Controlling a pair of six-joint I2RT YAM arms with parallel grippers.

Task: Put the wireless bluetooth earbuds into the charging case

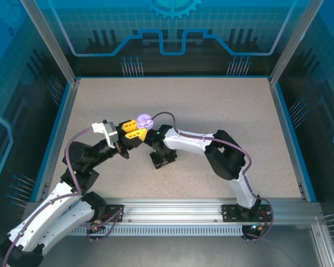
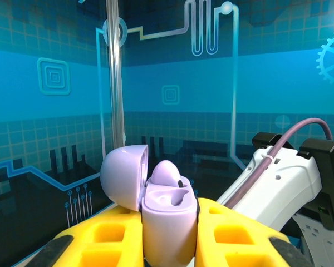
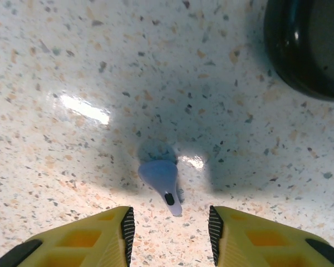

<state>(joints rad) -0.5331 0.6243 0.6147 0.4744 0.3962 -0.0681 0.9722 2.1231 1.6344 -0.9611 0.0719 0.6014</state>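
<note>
Lavender earbud [image 3: 160, 177] before spread right pincer [image 3: 170, 223]

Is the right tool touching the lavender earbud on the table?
Apart. Right wrist view: the lavender earbud lies between the right tool's open fingers, table showing either side.

Speckled beige stone-pattern desk [image 1: 211, 111], flat, edged by a blue border strip; translucent blue enclosure panels printed with circuit and gear motifs [image 1: 172, 33], on three sides; silver aluminium corner posts [image 1: 49, 39], slanting outward; slotted aluminium rail [image 1: 178, 207] along the near edge.
</note>
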